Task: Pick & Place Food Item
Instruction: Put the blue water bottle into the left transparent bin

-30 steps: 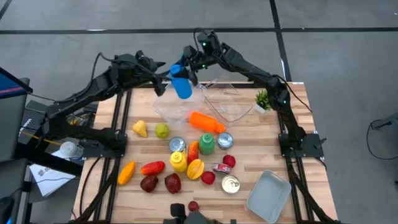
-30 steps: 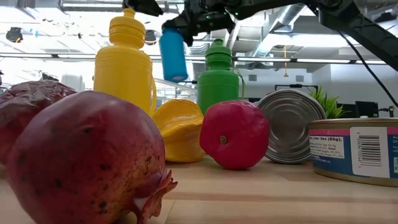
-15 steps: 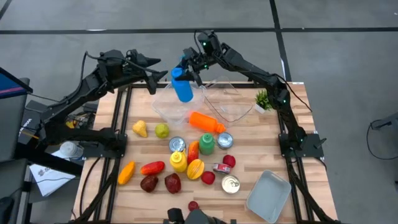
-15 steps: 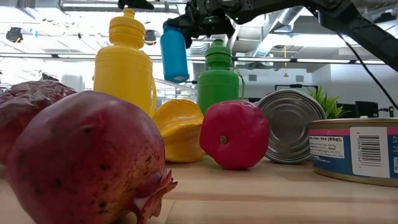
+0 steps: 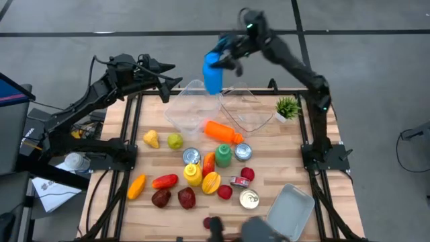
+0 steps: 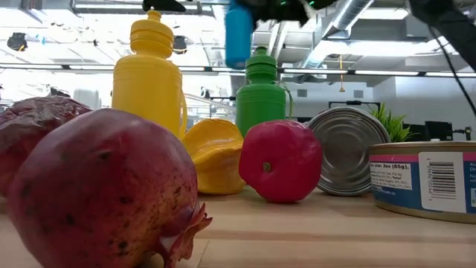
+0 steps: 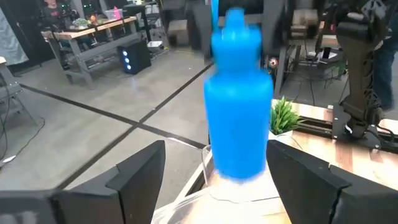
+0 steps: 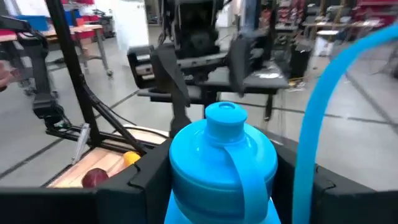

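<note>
Above the clear container [image 5: 201, 111], the right hand [image 5: 225, 55] grips the blue bottle [image 5: 213, 71]; the left hand [image 5: 166, 86], beside that container, stands open and empty.

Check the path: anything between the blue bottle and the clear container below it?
Nothing visible. The right hand holds the blue bottle in the air above the clear container. The left hand is open, off to the side.
</note>
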Available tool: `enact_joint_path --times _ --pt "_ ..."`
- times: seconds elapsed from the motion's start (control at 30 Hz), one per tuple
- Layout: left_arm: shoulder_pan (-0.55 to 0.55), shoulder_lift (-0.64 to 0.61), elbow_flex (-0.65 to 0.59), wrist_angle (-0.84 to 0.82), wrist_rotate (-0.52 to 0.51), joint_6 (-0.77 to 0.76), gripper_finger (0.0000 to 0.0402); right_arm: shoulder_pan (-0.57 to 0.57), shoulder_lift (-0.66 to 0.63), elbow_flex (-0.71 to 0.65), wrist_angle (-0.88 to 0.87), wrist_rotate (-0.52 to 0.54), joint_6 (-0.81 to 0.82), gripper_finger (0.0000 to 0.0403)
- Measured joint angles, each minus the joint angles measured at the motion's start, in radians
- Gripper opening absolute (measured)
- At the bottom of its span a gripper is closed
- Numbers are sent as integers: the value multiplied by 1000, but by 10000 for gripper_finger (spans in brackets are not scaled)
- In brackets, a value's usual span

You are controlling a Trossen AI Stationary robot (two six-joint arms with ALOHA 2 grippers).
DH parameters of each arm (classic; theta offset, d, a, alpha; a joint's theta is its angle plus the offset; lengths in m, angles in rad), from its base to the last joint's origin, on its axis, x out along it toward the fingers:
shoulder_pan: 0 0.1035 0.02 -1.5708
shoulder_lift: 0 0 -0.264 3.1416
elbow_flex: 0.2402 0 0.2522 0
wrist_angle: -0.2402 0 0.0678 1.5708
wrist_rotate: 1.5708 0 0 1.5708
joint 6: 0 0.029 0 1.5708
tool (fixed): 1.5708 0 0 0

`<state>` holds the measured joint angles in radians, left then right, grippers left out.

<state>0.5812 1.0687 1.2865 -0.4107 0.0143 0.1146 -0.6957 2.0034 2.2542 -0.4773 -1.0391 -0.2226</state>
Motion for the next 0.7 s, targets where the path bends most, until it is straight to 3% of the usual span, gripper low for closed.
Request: enact_joint_path --times 0.17,0.27,0.33,0.43,0.57,0.7 --pt "0 0 0 0 -1 0 268 -48 -174 -131 -161 -14 -120 210" --pt "0 0 0 0 -1 0 268 -91 -308 -314 -215 -6 -179 210" --pt "0 0 0 0 -2 0 268 -110 -400 -469 -159 26 -158 210" --pt "0 0 0 0 -3 0 268 -107 -530 -734 108 148 -20 210" --pt "0 0 0 2 -2 -5 268 -17 -594 -1043 717 404 199 210" --pt "0 0 0 21 3 -18 268 74 -537 -1156 1136 619 246 210"
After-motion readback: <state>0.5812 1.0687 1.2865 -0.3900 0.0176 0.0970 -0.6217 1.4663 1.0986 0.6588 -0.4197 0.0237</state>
